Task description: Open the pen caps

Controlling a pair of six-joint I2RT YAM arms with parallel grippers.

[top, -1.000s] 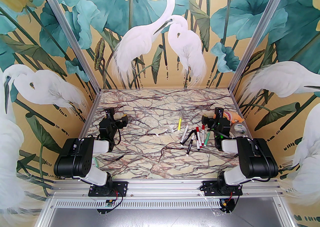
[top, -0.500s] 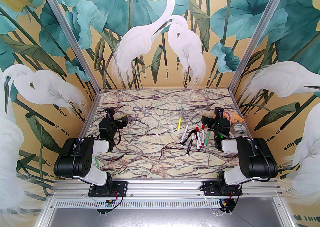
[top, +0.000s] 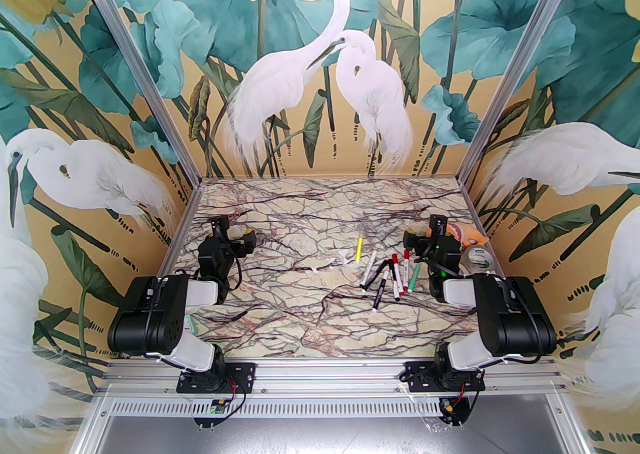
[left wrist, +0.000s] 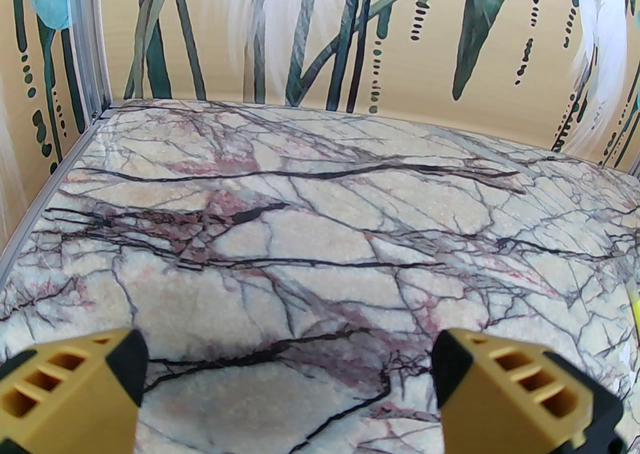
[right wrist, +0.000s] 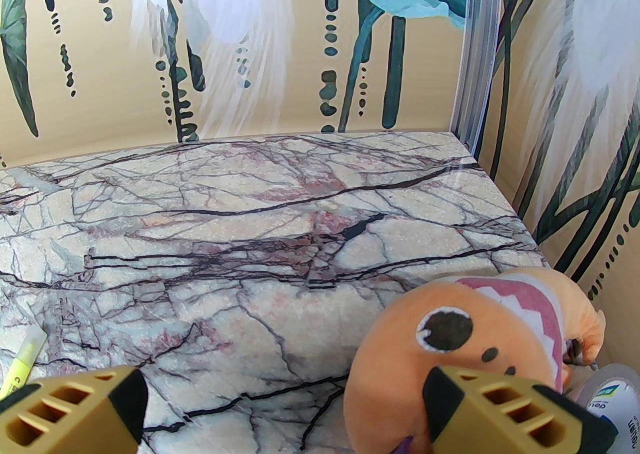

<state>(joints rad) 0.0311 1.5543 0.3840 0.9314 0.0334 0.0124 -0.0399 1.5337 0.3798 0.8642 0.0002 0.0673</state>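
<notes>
- Marble table [top: 300,327]: the top view shows the pens [top: 385,278] in a loose cluster right of centre, just beside the right arm.
- Pen caps [top: 395,258]: red and black ends on those pens. They are too small to tell how they are seated.
- Left gripper [left wrist: 287,382]: jaws spread wide over marble in the wrist view.
- Right gripper [right wrist: 285,392]: jaws spread wide. One finger partly hides an orange plush toy [right wrist: 475,332].
- Yellow pen [right wrist: 22,357]: cut off at the frame edge in the right wrist view, whole from above.
- Tape roll [right wrist: 615,392]: cut off at the corner.
</notes>
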